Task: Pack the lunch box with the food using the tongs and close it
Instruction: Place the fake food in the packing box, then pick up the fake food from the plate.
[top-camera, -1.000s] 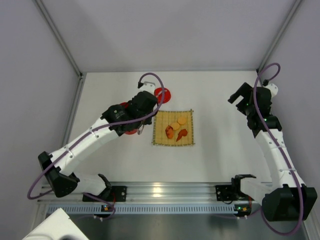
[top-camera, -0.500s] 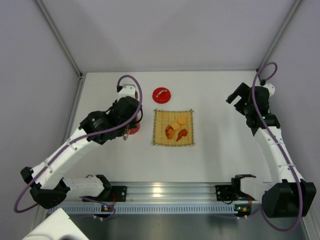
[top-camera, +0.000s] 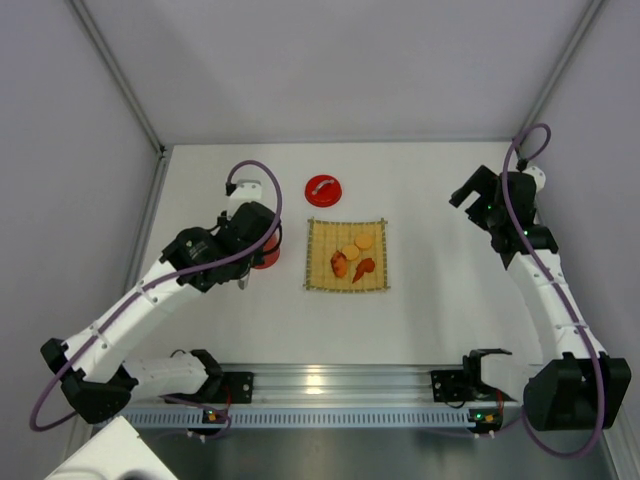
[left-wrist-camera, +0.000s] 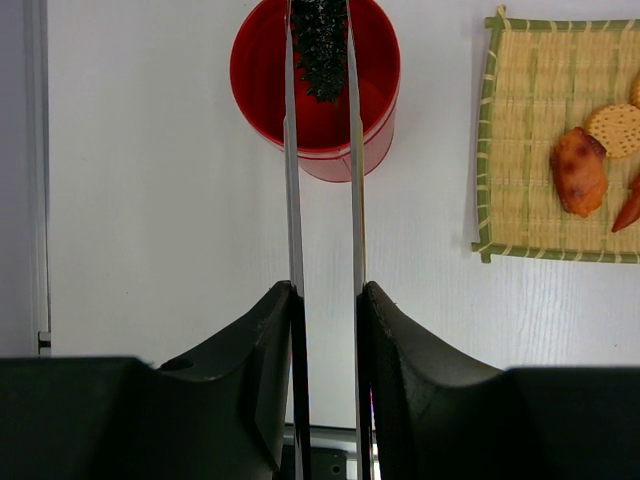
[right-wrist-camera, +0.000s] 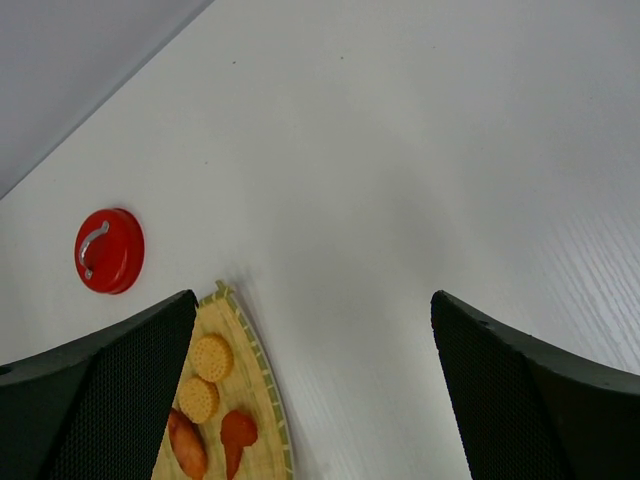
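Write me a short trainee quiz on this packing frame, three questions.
1. True or false: the lid is on the lunch box.
2. What do the tongs in the left tool hold over the lunch box? A an orange slice, B the dark piece, C nothing.
3. How many food pieces lie on the mat?
Key: 1 false, it lies apart on the table; 2 B; 3 four.

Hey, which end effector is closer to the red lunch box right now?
Left. The left end effector grips the tongs, whose tips reach over the open lunch box. The right end effector hangs open well off to the other side of the mat.
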